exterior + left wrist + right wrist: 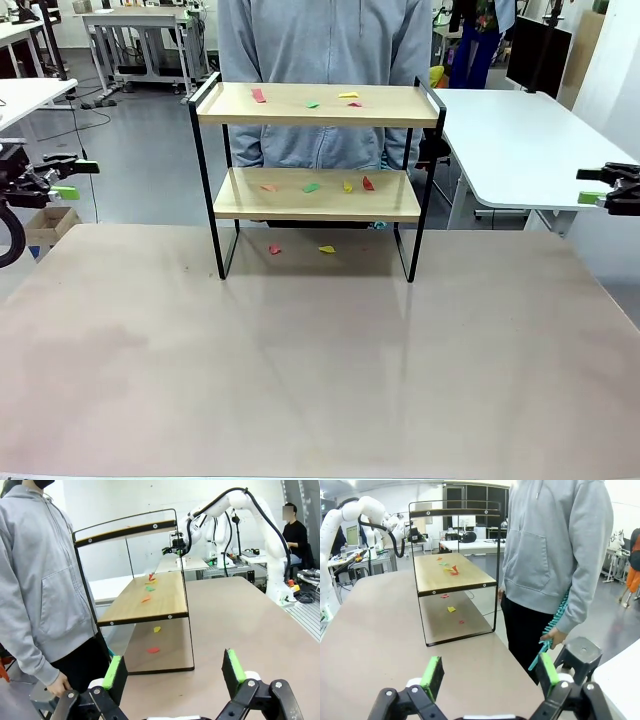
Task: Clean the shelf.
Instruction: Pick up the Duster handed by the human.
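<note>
Your left gripper (174, 672) and right gripper (490, 674) hang with jaws spread wide and nothing between the green pads, one off each side edge of the table (320, 370). The beige tabletop between them is matte and bare.

Farther in, the shelf (318, 118) stands upright at the middle of the table's far half. Its long axis runs side to side, square to your line of sight. It lies inward and ahead of both pincers; the left one looks slightly nearer, though the margin is small. Either arm would have to sweep toward the centre line to reach it.

The rack is two pale wooden boards in a thin black metal frame on slim legs. Small scraps of coloured paper (311, 187), flat, light and creased, litter both boards, and two more lie on the tabletop beneath the lower tier.

Just behind the shelf a person in a grey hoodie (325, 60) stands, one hand (554, 636) holding a teal ribbed tool (559, 611), possibly a duster.
</note>
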`<state>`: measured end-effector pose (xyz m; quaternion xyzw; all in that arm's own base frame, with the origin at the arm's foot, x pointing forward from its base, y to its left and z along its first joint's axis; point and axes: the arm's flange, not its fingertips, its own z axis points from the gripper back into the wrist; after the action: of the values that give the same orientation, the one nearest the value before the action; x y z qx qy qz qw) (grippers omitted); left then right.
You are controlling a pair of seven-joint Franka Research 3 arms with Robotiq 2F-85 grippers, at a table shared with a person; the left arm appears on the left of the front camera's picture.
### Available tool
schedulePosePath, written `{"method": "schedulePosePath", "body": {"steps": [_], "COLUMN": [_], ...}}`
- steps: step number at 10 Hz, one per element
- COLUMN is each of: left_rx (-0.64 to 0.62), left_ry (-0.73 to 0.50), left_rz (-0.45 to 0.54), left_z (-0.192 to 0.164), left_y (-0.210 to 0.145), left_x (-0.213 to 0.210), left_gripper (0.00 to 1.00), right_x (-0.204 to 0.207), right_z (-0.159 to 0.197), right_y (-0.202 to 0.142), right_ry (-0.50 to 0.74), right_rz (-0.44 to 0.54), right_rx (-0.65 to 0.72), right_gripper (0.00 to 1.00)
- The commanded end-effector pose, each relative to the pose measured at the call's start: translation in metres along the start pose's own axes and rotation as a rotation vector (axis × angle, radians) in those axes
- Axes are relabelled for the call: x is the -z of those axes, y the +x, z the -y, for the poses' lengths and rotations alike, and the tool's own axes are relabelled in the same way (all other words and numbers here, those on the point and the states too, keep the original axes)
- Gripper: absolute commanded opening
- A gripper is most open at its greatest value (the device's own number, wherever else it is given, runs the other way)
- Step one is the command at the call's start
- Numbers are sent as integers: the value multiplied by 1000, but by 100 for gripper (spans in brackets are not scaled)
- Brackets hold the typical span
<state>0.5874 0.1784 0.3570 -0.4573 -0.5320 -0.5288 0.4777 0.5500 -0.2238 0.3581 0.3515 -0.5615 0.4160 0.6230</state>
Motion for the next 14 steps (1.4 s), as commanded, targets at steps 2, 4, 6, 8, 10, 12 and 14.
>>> {"method": "schedulePosePath", "body": {"steps": [2, 4, 6, 8, 10, 12, 14], "left_rx": [-28, -6, -6, -6, -6, -6, -6], "left_ry": [-1, -6, -6, -6, -6, -6, -6], "left_rz": [59, 20, 20, 20, 20, 20, 20], "left_z": [-9, -1, -1, -1, -1, -1, -1], "left_y": [4, -1, -1, -1, -1, -1, -1], "left_x": [-7, -4, -4, -4, -4, -4, -4], "left_gripper": [100, 100, 100, 100, 100, 100, 100], "right_x": [-2, -2, -2, -2, -2, -2, -2], "right_z": [7, 1, 1, 1, 1, 1, 1], "right_y": [5, 1, 1, 1, 1, 1, 1], "right_ry": [-13, -7, -7, -7, -7, -7, -7], "right_rz": [30, 5, 5, 5, 5, 5, 5], "right_rx": [11, -2, -2, -2, -2, -2, -2], "right_gripper": [100, 100, 100, 100, 100, 100, 100]}}
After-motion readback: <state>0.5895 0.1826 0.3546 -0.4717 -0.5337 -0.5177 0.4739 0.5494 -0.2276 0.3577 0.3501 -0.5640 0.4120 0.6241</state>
